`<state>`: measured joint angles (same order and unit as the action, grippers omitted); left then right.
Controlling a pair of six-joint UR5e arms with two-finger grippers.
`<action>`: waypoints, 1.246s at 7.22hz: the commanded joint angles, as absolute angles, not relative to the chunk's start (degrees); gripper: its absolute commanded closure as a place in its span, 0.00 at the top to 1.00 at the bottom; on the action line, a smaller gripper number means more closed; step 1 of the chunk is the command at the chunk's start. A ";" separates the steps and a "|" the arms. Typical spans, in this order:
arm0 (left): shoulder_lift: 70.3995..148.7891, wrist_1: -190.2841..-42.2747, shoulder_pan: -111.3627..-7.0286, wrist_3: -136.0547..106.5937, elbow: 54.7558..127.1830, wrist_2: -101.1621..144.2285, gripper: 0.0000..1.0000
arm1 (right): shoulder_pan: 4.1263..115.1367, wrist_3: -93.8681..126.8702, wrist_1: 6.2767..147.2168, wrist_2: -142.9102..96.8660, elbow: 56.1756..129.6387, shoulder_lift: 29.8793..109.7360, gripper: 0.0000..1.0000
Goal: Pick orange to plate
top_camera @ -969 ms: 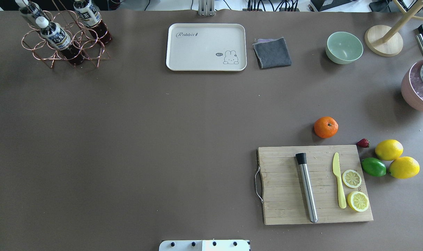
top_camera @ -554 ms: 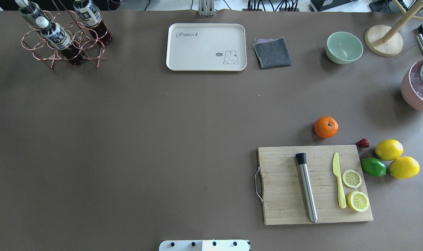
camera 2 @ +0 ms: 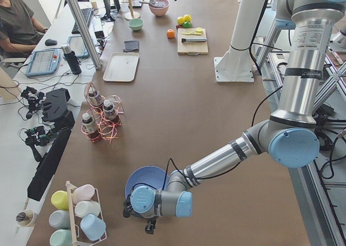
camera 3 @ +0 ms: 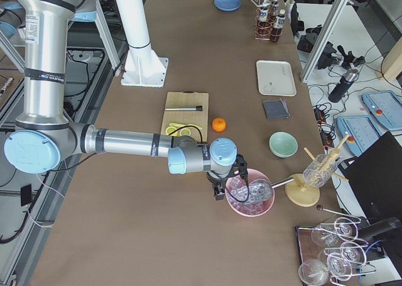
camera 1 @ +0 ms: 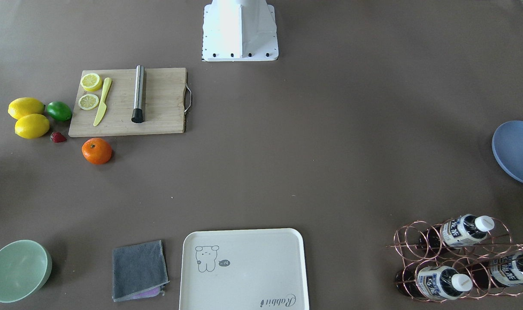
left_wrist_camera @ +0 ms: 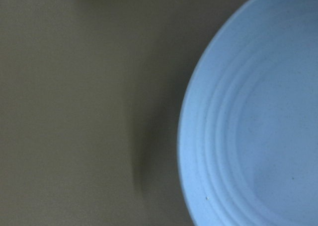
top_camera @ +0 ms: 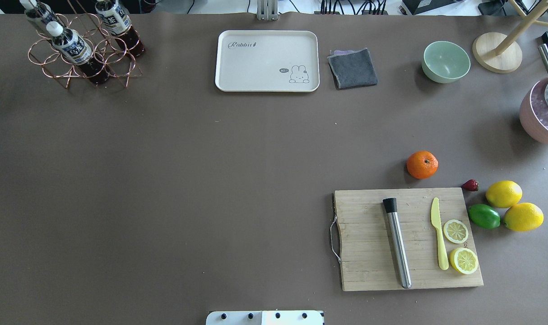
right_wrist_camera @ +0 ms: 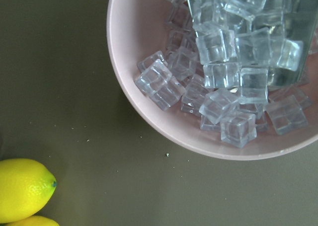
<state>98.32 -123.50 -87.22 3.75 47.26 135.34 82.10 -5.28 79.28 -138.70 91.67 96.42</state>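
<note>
Black against the desk (top_camera: 211,180), the right pincer (camera 3: 218,190) hangs by the pink ice bowl (right_wrist_camera: 149,112). It is open, as is the left pincer (camera 2: 150,226) at the rim of the plate (camera 1: 515,150). The orange (top_camera: 422,164) sits just beyond the cutting board (top_camera: 405,239), on its far side, well apart from the plate. Best approach: descend from above, straddle its widest girth and squeeze gently, since it probably rolls.

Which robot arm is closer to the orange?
The right arm. It ends beside the pink ice bowl, a short way from the orange. The left arm ends at the blue plate, at the table's opposite end.
</note>
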 commanded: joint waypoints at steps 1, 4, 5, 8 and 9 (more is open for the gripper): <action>99.14 -123.66 -86.49 2.37 46.85 135.35 0.90 | 82.00 -5.27 79.28 -138.78 91.76 96.42 1.00; 99.67 -123.66 -84.99 1.23 46.85 135.44 0.73 | 82.00 -5.27 79.28 -138.69 91.67 96.42 1.00; 99.67 -123.66 -84.82 1.14 46.85 135.35 0.61 | 82.00 -5.36 79.28 -138.69 91.76 96.42 1.00; 99.67 -123.66 -84.55 0.62 47.45 135.26 0.00 | 82.00 -5.36 79.28 -138.69 91.76 96.42 1.00; 99.75 -123.49 -84.20 -0.52 49.72 135.35 0.00 | 82.00 -5.27 79.28 -138.69 91.76 96.42 1.00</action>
<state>99.68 -123.62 -84.55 0.41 47.78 135.31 82.00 -5.35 79.28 -138.69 91.75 96.42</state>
